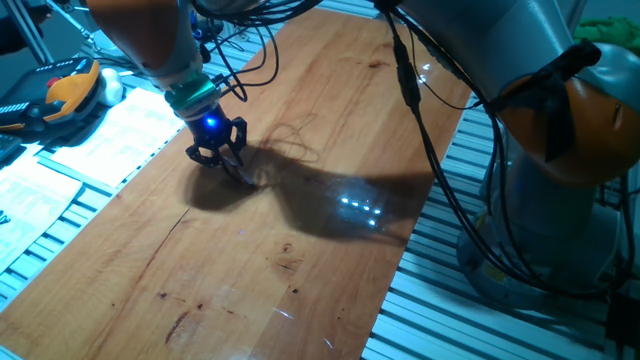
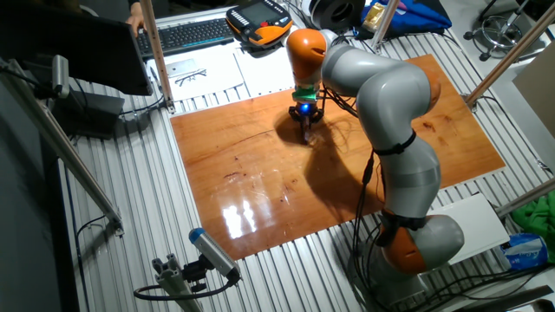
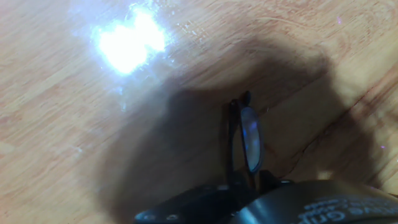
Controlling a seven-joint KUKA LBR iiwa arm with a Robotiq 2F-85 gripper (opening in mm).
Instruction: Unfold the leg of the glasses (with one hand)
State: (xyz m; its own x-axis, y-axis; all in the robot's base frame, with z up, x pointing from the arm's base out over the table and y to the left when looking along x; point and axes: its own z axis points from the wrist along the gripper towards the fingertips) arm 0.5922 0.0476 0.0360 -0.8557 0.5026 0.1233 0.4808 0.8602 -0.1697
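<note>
Reaching down to the wooden table (image 1: 320, 120) in one fixed view, the gripper (image 1: 232, 163) is just above the surface; whether its jaws are open cannot be told. Hand view shows the glasses (image 3: 247, 140) edge-on just ahead of the fingers (image 3: 205, 202), long axis pointing away.

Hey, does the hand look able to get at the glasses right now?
Probably yes. The hand is low over the table and the glasses sit right at its fingers with nothing in the way. Whether it already grips them I cannot tell.
</note>
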